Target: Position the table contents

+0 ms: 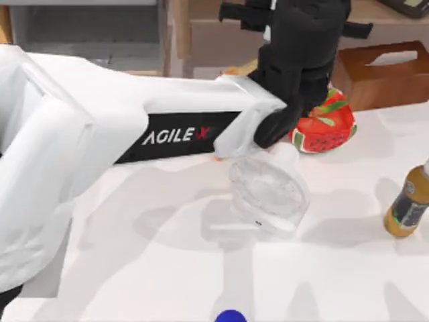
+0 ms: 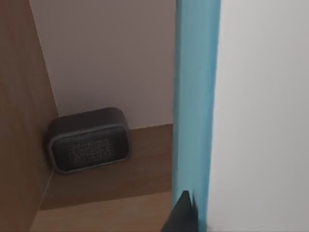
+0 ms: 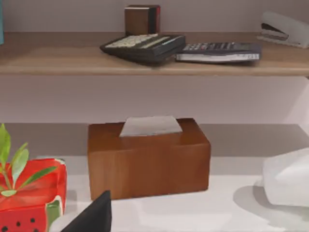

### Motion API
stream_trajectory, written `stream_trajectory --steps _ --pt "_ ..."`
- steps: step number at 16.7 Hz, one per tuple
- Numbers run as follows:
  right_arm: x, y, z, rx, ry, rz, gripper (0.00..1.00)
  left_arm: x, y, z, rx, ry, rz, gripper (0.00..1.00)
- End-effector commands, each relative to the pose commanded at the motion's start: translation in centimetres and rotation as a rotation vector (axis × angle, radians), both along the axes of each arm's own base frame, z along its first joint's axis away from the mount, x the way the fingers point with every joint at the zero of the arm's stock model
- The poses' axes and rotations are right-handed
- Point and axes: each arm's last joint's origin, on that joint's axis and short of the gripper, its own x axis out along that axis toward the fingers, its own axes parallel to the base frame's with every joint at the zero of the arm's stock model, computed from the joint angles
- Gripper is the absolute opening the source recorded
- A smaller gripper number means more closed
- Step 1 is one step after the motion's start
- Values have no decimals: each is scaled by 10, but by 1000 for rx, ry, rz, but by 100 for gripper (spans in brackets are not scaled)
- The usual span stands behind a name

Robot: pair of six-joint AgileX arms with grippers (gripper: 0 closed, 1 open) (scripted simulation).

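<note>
My left arm reaches from the left across the white table (image 1: 167, 268), and its black left gripper (image 1: 298, 74) is over the back edge by the shelf. In the left wrist view a white and teal book-like item (image 2: 198, 106) stands upright right against one dark fingertip (image 2: 182, 217); the gripper is shut on it. Behind the book, a dark grey speaker-like box (image 2: 89, 140) sits on a wooden shelf. One dark fingertip (image 3: 91, 217) of my right gripper shows low in the right wrist view, facing the back of the table.
A red watermelon-patterned planter (image 1: 325, 124) and a small transparent desk fan (image 1: 268, 194) stand just below the left gripper. A brown tissue box (image 1: 382, 70) is at the back right, with a bottle (image 1: 407, 204) at the right edge. Calculators (image 3: 145, 46) lie on the upper shelf.
</note>
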Motion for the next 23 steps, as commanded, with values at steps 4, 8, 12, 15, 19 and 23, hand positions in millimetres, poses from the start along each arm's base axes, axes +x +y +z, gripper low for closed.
stream_trajectory --steps 4,8,12,15,19,23 --pt "0 0 0 0 0 0 100 -45 30 3 227 -2 -86 0" --pt "0 0 0 0 0 0 100 -76 90 -9 538 8 -113 0" --pt "0 0 0 0 0 0 100 -85 159 -35 887 58 -94 0" --pt "0 0 0 0 0 0 100 -80 205 -55 1113 111 -85 0" --pt "0 0 0 0 0 0 100 -56 252 -68 1317 156 -90 0" --pt "0 0 0 0 0 0 100 -19 281 -70 1416 140 -107 0"
